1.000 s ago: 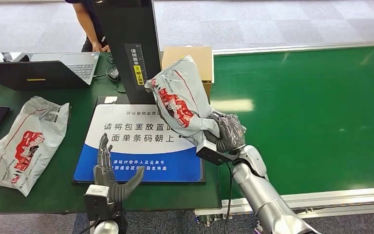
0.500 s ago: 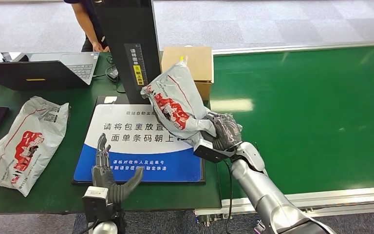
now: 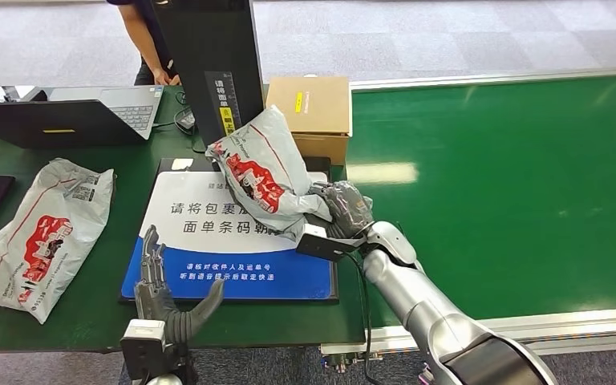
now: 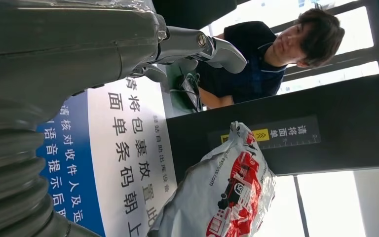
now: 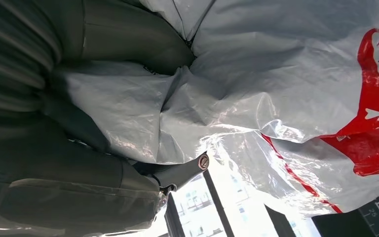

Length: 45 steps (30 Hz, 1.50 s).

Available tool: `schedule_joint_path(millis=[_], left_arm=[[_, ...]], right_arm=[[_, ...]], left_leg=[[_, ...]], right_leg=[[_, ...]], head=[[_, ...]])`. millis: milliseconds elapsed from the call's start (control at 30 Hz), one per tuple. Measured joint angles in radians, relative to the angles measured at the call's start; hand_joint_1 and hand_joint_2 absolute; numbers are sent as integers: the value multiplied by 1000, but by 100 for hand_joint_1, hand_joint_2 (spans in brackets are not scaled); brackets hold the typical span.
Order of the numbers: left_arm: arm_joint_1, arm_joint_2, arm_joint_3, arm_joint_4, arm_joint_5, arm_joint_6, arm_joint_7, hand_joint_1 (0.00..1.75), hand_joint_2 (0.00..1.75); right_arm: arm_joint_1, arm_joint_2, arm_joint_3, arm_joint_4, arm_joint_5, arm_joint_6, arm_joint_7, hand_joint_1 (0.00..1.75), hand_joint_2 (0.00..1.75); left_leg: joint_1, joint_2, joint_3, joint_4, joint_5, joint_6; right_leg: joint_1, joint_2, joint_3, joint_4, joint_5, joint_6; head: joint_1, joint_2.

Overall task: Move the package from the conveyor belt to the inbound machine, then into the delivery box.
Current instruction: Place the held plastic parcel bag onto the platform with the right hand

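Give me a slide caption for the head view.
Right hand holds grey-and-red plastic mailer package above blue-and-white scanner mat.

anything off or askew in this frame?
Nothing damaged or spilled. The right hand holds the grey package by one end, tilted and off the inbound machine's blue-and-white pad, not lying flat. A second package lies on the table to the left. The left hand is empty.

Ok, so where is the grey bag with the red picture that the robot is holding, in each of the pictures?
Head view: the grey bag is in the middle, gripped by the right hand over the blue and white mat.
Left wrist view: the bag is at the bottom, beside the mat.
Right wrist view: the bag is pressed close against the camera.
Shared landmark: its red print.
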Motion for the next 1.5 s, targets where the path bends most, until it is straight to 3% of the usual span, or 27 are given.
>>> schedule_joint_path(millis=[367,767,900,1033,1133,1500], left_arm=[[4,-10,39,-9,-39,-65,0,0,175],[-1,-11,45,-4,-55,-123,0,0,175],[-2,-12,51,-3,-61,-130,0,0,175],[-1,-12,53,-3,-58,-116,0,0,175],[-1,-12,53,-3,-58,-109,0,0,175],[2,-15,67,-4,-86,-111,0,0,175]], right_arm=[[0,49,79,7,15,122,-97,170,175],[56,89,199,-99,-38,225,-108,168,175],[69,97,235,-129,-57,233,-100,136,175],[68,99,265,-134,-66,216,-72,6,175],[61,99,279,-127,-29,170,2,0,175],[13,101,293,-49,239,38,408,0,175]], left_leg=[[0,0,0,0,0,0],[0,1,0,0,0,0],[0,1,0,0,0,0],[0,0,0,0,0,0],[0,0,0,0,0,0],[0,0,1,0,0,0]], right_leg=[[0,0,0,0,0,0],[0,0,-1,0,0,0],[0,0,-1,0,0,0],[0,0,0,0,0,0],[0,0,0,0,0,0],[0,0,0,0,0,0]], head=[[0,0],[0,0],[0,0],[0,0],[0,0],[0,0]])
